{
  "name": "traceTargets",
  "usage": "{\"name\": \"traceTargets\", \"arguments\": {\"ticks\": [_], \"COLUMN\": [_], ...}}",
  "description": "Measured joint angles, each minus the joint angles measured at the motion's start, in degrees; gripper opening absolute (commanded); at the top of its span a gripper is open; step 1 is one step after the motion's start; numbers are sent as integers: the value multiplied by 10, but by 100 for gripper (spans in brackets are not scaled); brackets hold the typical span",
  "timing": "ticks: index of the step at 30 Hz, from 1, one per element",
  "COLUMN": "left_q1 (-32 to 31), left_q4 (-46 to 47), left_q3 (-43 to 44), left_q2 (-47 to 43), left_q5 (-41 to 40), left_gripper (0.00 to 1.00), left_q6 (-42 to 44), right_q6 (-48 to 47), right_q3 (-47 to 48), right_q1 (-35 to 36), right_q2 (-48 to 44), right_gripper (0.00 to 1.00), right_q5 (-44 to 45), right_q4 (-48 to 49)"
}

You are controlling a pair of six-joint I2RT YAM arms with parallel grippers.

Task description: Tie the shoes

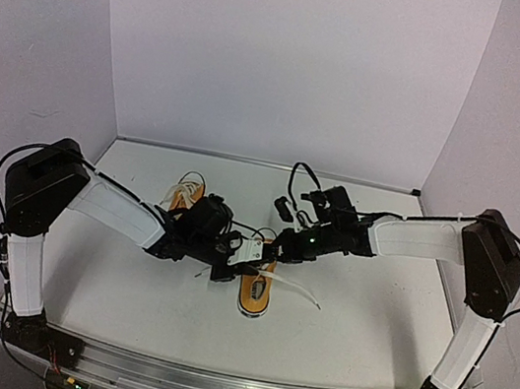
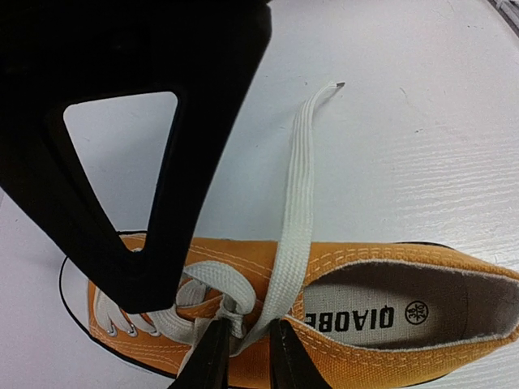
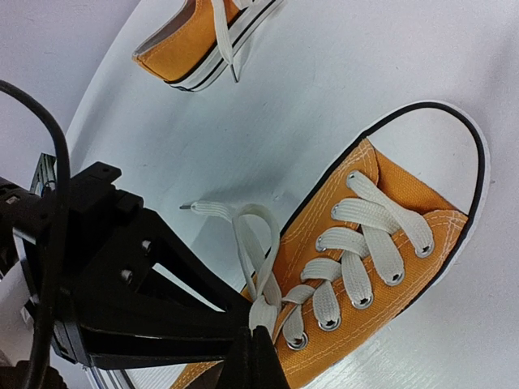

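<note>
An orange shoe (image 1: pixel 254 294) with white laces lies in the middle of the table, toe toward the back. It fills the left wrist view (image 2: pixel 349 259) and the right wrist view (image 3: pixel 401 182). My left gripper (image 1: pixel 232 272) (image 2: pixel 246 352) is slightly open around a white lace (image 2: pixel 300 186) at the top eyelets; the lace's free end lies out on the table. My right gripper (image 1: pixel 267 261) (image 3: pixel 258 356) is shut on the base of a lace loop (image 3: pixel 259 243) at the same spot. The two grippers touch or nearly touch over the shoe. The second shoe (image 1: pixel 185 192) (image 3: pixel 203 40) lies farther back left, partly hidden by my left arm.
A loose lace end (image 1: pixel 301 293) trails right of the near shoe. White walls enclose the table at the back and sides. My right gripper's black finger (image 2: pixel 162 203) fills the left of the left wrist view; my left gripper's body (image 3: pixel 122 284) fills the lower left of the right wrist view.
</note>
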Motion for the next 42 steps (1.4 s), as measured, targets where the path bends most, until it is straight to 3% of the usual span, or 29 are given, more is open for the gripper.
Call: {"name": "traceTargets", "arguments": {"ticks": [10,19,42], "left_q1": [0,0,-4], "left_q4": [-19,-22,-6], "left_q3": [13,3,-3], "left_q2": [4,-5,-14], "left_q5": [5,-2,-13], "left_gripper": [20,27,20], "left_q6": [13,26,44], "right_q6": [0,0,1], "right_q3": [0,0,0], "right_q1": [0,0,0], "right_q2": [0,0,0], "right_gripper": [0,0,0], "right_q5": [0,0,-1], "right_q4": [0,0,0]}}
